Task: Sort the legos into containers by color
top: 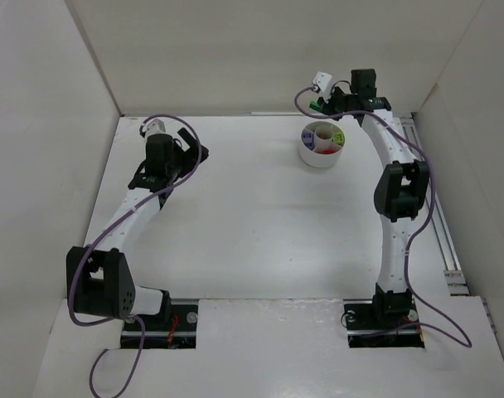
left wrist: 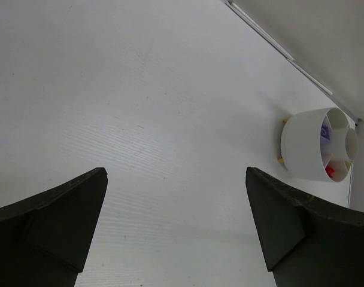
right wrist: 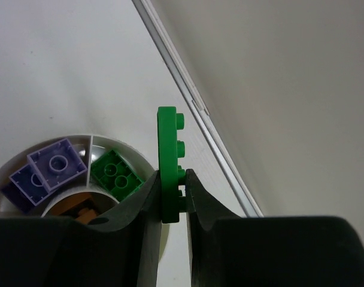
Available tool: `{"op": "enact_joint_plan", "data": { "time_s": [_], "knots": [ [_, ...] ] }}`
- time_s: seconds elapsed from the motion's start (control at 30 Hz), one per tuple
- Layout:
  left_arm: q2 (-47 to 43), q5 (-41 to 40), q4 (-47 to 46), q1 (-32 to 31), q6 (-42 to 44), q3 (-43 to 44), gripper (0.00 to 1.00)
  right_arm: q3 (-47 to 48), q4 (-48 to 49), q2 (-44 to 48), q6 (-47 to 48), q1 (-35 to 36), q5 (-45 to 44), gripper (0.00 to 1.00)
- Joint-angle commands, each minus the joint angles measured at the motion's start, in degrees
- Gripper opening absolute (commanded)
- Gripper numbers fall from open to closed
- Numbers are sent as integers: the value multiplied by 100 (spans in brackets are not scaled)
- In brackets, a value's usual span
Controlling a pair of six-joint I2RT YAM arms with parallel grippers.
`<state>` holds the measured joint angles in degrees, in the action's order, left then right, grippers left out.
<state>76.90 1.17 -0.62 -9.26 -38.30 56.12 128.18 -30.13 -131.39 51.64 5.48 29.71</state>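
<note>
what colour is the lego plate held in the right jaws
Green. The plate shows best in the right wrist view.

We see a white tabletop [top: 252,224] and a white dish [top: 318,160] holding a lavender brick [right wrist: 57,162], a darker purple brick [right wrist: 25,182], a green brick [right wrist: 117,174], orange pieces [right wrist: 80,210] and, in the left wrist view, a red piece [left wrist: 329,171]. At the black right gripper [right wrist: 172,182] we find a bright green plate [right wrist: 167,149]. The arms [top: 393,249] are white with black joints and purple cables [top: 181,145], and the left gripper [left wrist: 176,179] is black too.
</note>
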Motion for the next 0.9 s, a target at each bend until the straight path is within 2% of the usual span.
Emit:
{"op": "enact_joint_plan", "data": {
  "time_s": [0.0,0.33,0.43,0.73,0.87],
  "knots": [
    [-18,103,-210,20,104,286,100,374,-151,-246,189,6,26,16],
    [97,208,-157,20,104,338,100,436,-265,-405,242,59,140,17],
    [97,270,-105,20,104,338,100,436,-265,-457,242,59,140,21],
    [149,375,-105,20,51,338,100,331,-265,-457,242,59,193,41],
    [149,375,-105,20,51,338,100,278,-265,-343,242,59,193,44]
  ]
}}
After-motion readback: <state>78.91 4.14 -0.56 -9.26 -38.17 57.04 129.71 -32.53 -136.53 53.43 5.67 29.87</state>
